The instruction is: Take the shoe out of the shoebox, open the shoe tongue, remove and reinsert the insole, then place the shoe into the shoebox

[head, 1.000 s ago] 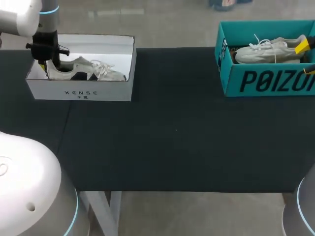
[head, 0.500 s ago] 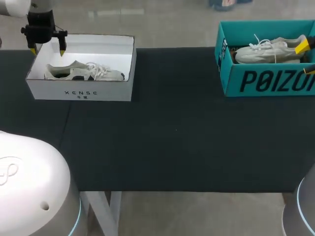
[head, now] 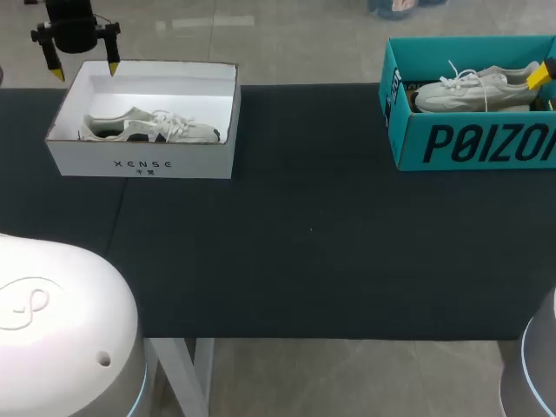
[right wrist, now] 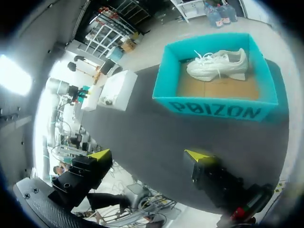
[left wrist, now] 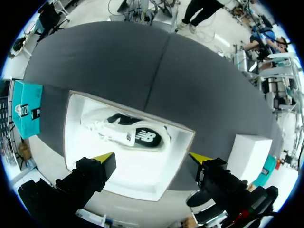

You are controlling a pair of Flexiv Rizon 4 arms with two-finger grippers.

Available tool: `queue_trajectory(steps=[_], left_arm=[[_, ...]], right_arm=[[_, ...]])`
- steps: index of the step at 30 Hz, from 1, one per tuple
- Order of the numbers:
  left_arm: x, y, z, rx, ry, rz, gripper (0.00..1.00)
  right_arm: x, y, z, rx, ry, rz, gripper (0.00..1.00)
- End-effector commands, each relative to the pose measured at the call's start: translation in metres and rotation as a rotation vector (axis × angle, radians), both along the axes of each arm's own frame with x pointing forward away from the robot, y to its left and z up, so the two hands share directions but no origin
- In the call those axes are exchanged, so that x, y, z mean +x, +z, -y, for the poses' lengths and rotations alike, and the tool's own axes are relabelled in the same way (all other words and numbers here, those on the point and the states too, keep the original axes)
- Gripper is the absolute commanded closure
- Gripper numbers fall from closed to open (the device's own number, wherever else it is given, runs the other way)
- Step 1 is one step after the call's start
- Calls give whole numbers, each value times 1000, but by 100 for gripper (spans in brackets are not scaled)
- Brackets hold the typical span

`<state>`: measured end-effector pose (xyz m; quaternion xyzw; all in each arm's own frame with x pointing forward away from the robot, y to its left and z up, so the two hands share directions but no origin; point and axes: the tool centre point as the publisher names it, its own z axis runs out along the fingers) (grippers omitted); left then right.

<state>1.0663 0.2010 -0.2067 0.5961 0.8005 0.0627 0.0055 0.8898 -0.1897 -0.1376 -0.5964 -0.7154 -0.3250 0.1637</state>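
Lifted clear of the white cardboard shoebox (head: 143, 165), the left gripper (head: 83, 71) now hangs above its far left corner; a second ago it was down inside, at the heel of the pale grey lace-up shoe with black patches (head: 148, 129). Its yellow-tipped fingers stand wide apart, holding nothing. From the left wrist view that shoe (left wrist: 128, 135) sits upright in the box. The right gripper (right wrist: 148, 155) is likewise spread and empty, above the black table (right wrist: 156, 128) short of the teal cardboard shoebox (right wrist: 213, 107), which holds a white lace-up shoe (right wrist: 218, 64). In the head view only one of its yellow tips shows, at the edge and slightly farther out than before. The left arm is cut off above its gripper. The grey shoe's insole can be made out.
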Motion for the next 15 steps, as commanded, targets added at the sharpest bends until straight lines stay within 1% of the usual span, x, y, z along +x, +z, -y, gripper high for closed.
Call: queue_trajectory(steps=[1,4,7,9,12,15], left_arm=[[-15,7,12,0,-15,21,0],[-19,14,24,-10,-35,22,0],[-19,22,36,-12,-54,35,0],[-17,26,42,-32,-51,44,0],[-13,28,47,-37,-19,43,0],[-5,26,47,-79,40,-3,0]], right_arm=[[57,2,12,-258,79,-63,0],[57,2,12,-258,79,-63,0],[57,2,12,-258,79,-63,0],[57,2,12,-258,79,-63,0],[57,2,12,-258,79,-63,0],[57,2,12,-258,79,-63,0]])
